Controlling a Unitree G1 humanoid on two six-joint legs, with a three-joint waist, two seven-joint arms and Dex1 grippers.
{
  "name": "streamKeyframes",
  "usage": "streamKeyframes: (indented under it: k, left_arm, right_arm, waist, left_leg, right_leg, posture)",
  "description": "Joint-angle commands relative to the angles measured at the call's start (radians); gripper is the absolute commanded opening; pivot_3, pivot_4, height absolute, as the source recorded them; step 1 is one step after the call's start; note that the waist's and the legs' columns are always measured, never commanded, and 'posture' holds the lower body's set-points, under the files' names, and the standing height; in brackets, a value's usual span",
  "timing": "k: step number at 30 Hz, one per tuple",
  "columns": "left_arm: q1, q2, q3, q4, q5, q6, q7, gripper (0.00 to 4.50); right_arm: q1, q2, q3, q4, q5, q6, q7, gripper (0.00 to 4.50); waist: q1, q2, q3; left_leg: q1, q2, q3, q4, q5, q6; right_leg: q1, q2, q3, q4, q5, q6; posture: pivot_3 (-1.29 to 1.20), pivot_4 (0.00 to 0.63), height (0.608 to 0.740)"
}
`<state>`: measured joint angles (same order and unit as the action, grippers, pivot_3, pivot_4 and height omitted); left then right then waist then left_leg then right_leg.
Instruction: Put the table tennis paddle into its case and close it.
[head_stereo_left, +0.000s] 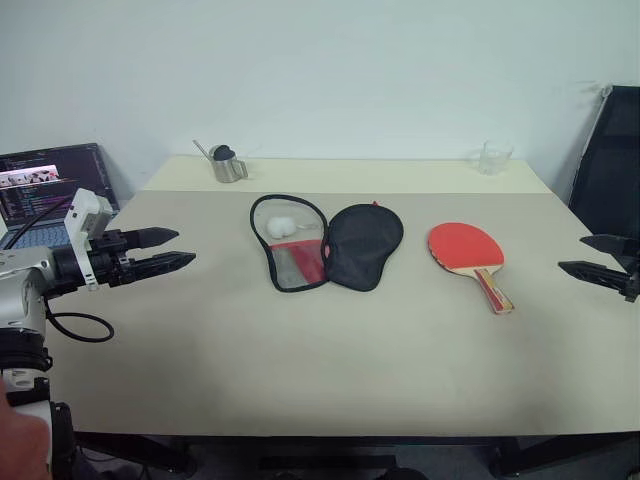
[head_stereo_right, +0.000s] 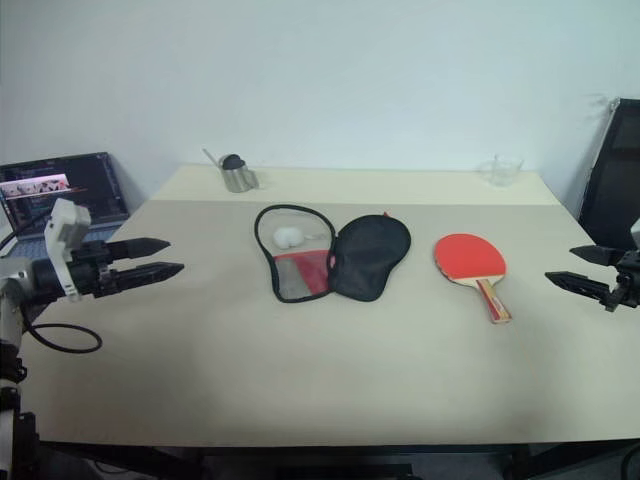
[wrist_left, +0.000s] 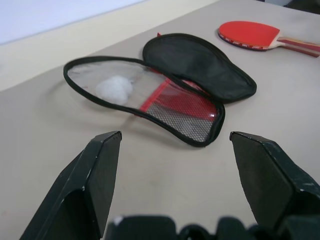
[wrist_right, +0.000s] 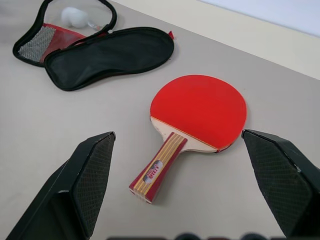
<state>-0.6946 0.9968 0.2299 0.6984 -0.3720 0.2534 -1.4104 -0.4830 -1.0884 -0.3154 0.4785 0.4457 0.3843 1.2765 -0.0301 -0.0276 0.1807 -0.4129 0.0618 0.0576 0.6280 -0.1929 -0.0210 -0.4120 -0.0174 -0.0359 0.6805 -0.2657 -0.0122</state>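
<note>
1. The table tennis paddle (head_stereo_left: 467, 247) lies flat on the beige table (head_stereo_left: 300, 360), red rubber face up, to the right of the middle as seen from the head.
2. Its long axis runs from the far side to the near side of the table, slanted a little: the round blade is the farther end, and the striped wooden handle (head_stereo_left: 494, 290) points toward the robot's edge and slightly to the right.
3. The case (head_stereo_left: 325, 245) lies near the table's centre, left of the paddle and apart from it, unzipped and spread open in two halves.
4. The black fabric half (head_stereo_left: 364, 245) is on the right; the clear half (head_stereo_left: 288, 240) with its red mesh panel is on the left. The two meet along a hinge line between them.
5. A small white ball (head_stereo_left: 280, 226) sits on the clear half, at its rounded far end.
6. The left gripper (head_stereo_left: 170, 250) hovers above the table's left side, jaws spread and empty, pointing toward the case.
7. The right gripper (head_stereo_right: 572, 268) hovers at the right edge, fingers parted, empty, aimed toward the paddle.
8. A metal cup (head_stereo_left: 228, 164) and a clear glass (head_stereo_left: 494, 157) stand at the far edge; a laptop (head_stereo_left: 50, 190) sits left.
</note>
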Motion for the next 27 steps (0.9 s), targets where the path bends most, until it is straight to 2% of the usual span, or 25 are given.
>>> streamKeyframes:
  k: [1, 5, 10, 15, 18, 22, 27]
  left_arm:
    - [-0.005, 0.027, 0.027, -0.042, -0.015, 0.0, -0.004, 3.81]
    - [0.019, 0.03, 0.03, -0.075, -0.016, 0.005, 0.004, 3.81]
    - [-0.032, -0.012, 0.013, -0.031, 0.003, -0.016, 0.055, 3.81]
    - [-0.075, -0.135, -0.027, 0.046, 0.052, -0.058, 0.162, 3.81]
    - [-0.149, -0.224, -0.07, 0.131, 0.113, -0.081, 0.261, 3.81]
    - [-0.25, -0.316, -0.085, 0.264, 0.166, -0.024, 0.452, 3.81]
    - [-0.297, -0.394, -0.093, 0.323, 0.17, 0.017, 0.493, 3.81]
  right_arm:
    - [-0.02, -0.009, -0.02, -0.043, 0.014, 0.005, -0.005, 4.46]
    - [-0.051, 0.002, -0.006, -0.01, -0.003, -0.02, -0.009, 4.46]
    - [-0.086, 0.007, 0.008, 0.024, -0.019, -0.042, -0.016, 4.46]
    - [-0.043, 0.009, -0.047, -0.045, 0.007, -0.026, -0.048, 4.46]
    - [0.004, 0.015, -0.074, -0.167, 0.041, 0.031, -0.074, 4.46]
    - [0.095, 0.035, -0.123, -0.288, 0.066, 0.074, -0.128, 4.46]
    - [0.169, 0.034, -0.185, -0.37, 0.095, 0.11, -0.162, 4.46]
  waist:
    - [0.001, 0.0, 0.0]
    - [0.0, 0.0, 0.0]
    - [0.001, 0.0, 0.0]
    - [0.007, 0.0, 0.0]
    - [0.012, 0.0, 0.0]
    - [0.022, -0.003, 0.0]
    - [0.02, -0.003, 0.0]
  left_leg:
    - [0.0, 0.0, 0.0, 0.0, 0.0, 0.0]
    - [0.0, 0.0, 0.0, 0.0, 0.0, 0.0]
    - [0.0, 0.0, 0.0, 0.0, 0.0, 0.0]
    - [0.0, 0.0, 0.0, 0.0, 0.0, 0.0]
    - [-0.002, -0.001, 0.0, 0.002, 0.0, 0.0]
    - [-0.002, -0.002, 0.0, 0.003, 0.0, 0.0]
    - [-0.002, -0.002, 0.001, 0.002, 0.0, 0.0]
  right_leg:
    - [0.0, 0.0, 0.0, 0.0, 0.0, 0.0]
    - [0.0, 0.0, 0.0, 0.0, 0.0, 0.0]
    - [0.0, 0.0, 0.0, 0.0, 0.0, 0.0]
    - [0.0, 0.0, 0.0, 0.0, 0.0, 0.001]
    - [0.0, 0.001, 0.0, 0.0, 0.001, 0.002]
    - [0.0, 0.004, 0.0, 0.0, 0.002, 0.003]
    - [0.0, 0.004, 0.0, -0.001, 0.002, 0.003]
  posture:
    - [0.0, 0.15, 0.74]
    - [0.0, 0.15, 0.74]
    - [0.0, 0.15, 0.74]
    - [0.0, 0.15, 0.74]
    - [0.0, 0.15, 0.74]
    - [0.0, 0.15, 0.74]
    - [0.0, 0.15, 0.74]
